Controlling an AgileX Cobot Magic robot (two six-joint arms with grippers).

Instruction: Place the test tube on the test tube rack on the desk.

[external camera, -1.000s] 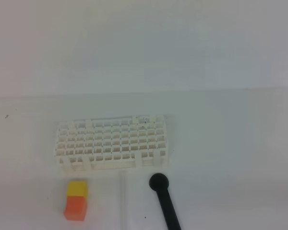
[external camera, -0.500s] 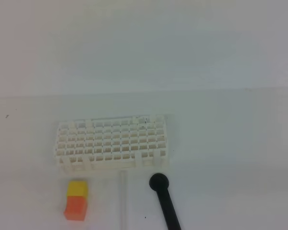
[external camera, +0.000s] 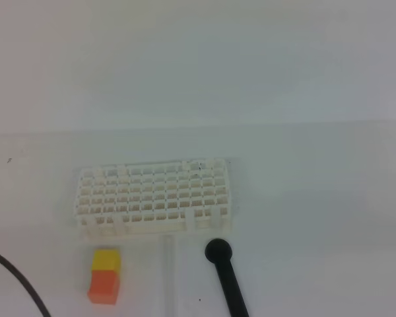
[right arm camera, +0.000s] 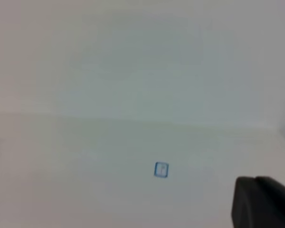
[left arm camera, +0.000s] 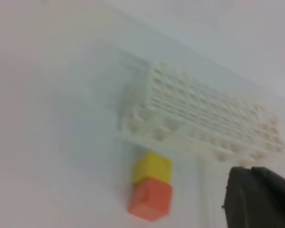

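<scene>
A: We see the test tube (external camera: pixel 169 271) lying flat on the desk (external camera: pixel 303 198), just in front of the test tube rack (external camera: pixel 154 196), between the yellow-and-orange block (external camera: pixel 105 276) and the black round-headed rod (external camera: pixel 226 274).

B: And the grippers? We catch only a dark corner of the left gripper (left arm camera: pixel 261 199) in its wrist view, and of the right gripper (right arm camera: pixel 263 202) in its own. Both are clenched, holding nothing we can see.

A: A black cable (external camera: pixel 20 284) curves in at the lower left.

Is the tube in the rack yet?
No. The tube lies flat on the desk, just in front of the rack, between the block and the black rod.
</scene>
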